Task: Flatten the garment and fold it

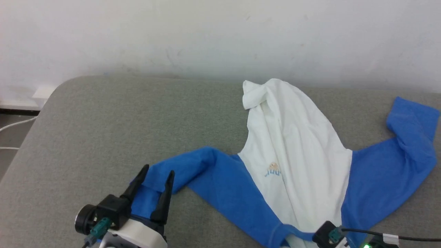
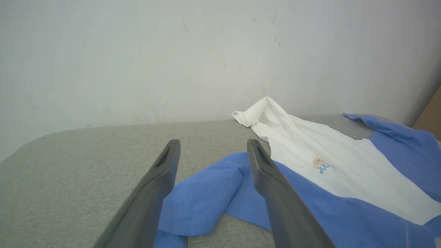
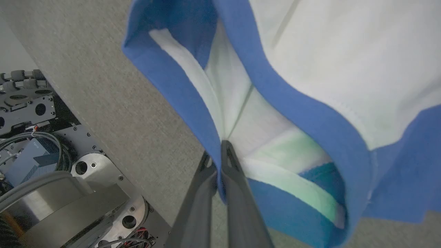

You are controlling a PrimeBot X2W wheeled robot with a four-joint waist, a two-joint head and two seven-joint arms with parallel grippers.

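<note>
Left gripper, head view: at the near left of the grey cloth-covered table, fingers spread wide. Clasps nothing. Hangs over the folded-back end of the blue sleeve on the left; not touching the cloth. Over the table's right half, the garment, chest print facing up, white hem bunched at the far edge by the wall, neck at the near edge. Other sleeve stretched toward the right edge, cuff bent back toward the far edge.

Left wrist view: two dark fingers wide apart and empty, framing the doubled-over sleeve end. Beyond them, white body with a small tan figure and blue letters, lying on the table, hem peaked near the wall.

Right wrist view: right gripper closed tight. Pinches the blue neckband at the collar's rim, close to the table's near edge. Neck opening gaping, white inner cloth showing inside. Grey table beneath; past its edge, at lower left, metal plates and cables of the robot's base.
</note>
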